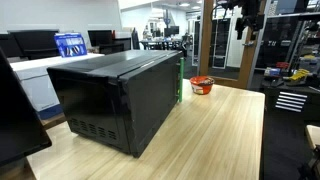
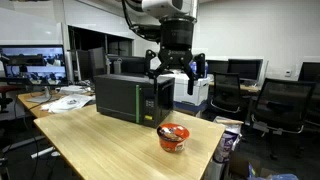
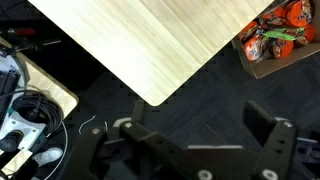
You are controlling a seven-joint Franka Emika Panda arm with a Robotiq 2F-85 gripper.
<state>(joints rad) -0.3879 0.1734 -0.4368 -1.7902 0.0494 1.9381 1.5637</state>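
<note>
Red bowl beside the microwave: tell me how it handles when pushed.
The red bowl looks low and wide, so it probably slides on the smooth table rather than tipping. It looks disposable, so probably light and easily dented.

Office chairs stand behind the wooden table, and a snack box sits on the floor.

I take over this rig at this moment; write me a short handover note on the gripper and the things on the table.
Gripper: open, empty, raised high near the corner of the table, as the wrist view shows.
Things: black microwave on the table, door looks shut; red bowl stands apart beside it.
Done: nothing grasped or touched.
Left: every approach and grasp.
</note>
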